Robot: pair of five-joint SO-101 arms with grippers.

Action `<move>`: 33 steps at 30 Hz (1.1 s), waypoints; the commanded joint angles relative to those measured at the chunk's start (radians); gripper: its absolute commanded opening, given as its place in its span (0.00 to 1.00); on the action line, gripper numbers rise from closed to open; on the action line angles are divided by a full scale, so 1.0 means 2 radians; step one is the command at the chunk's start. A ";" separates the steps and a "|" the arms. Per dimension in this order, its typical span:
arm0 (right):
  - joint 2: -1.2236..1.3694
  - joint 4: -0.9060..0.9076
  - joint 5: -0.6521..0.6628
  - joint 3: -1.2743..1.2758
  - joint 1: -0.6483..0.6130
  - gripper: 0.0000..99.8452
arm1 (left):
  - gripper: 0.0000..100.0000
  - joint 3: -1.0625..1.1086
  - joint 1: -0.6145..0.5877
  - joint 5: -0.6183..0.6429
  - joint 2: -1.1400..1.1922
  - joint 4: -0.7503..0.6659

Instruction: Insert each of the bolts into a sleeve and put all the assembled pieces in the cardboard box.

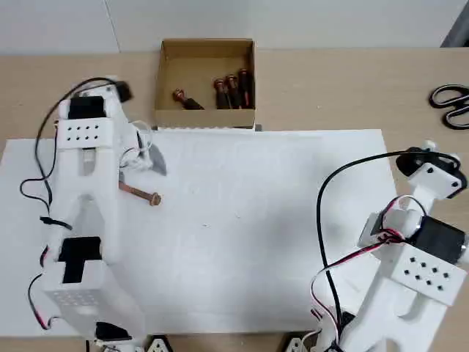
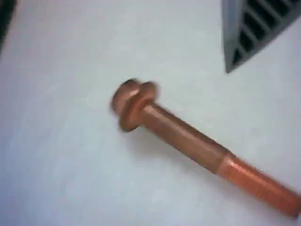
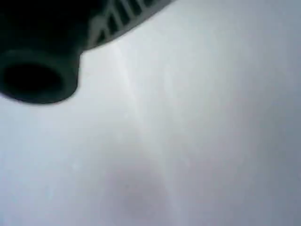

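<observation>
A copper bolt (image 1: 143, 194) (image 2: 188, 136) lies loose on the white sheet (image 1: 256, 235), its head pointing right. My left gripper (image 1: 141, 165) hangs just behind it, open, and one grey finger (image 2: 249, 33) shows beside the bolt. On the right side of the table, my right gripper (image 3: 89, 33) is low over the sheet. It is shut on a black sleeve (image 3: 37, 75), whose hollow end faces the camera. The cardboard box (image 1: 207, 116) stands at the back and holds several bolt-and-sleeve pieces (image 1: 233, 89).
Black scissors (image 1: 451, 106) lie at the far right on the bare wooden table. The left arm's body (image 1: 84, 220) covers the left edge of the sheet, and black cables loop beside both arms. The sheet's middle is open room.
</observation>
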 commanded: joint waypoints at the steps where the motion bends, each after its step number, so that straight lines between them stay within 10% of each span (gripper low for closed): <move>1: -0.011 -0.009 -0.005 -0.004 0.006 0.00 | 0.23 -0.013 -0.005 -0.238 -0.010 0.014; 7: -0.011 -0.009 -0.004 -0.004 0.006 0.00 | 0.23 -0.013 -0.015 -0.298 -0.014 0.014; 19: -0.011 -0.008 -0.004 -0.004 0.006 0.00 | 0.22 -0.014 -0.018 -0.636 -0.009 0.014; 33: -0.011 -0.009 -0.001 -0.003 0.003 0.00 | 0.22 -0.013 -0.003 -0.804 -0.008 0.013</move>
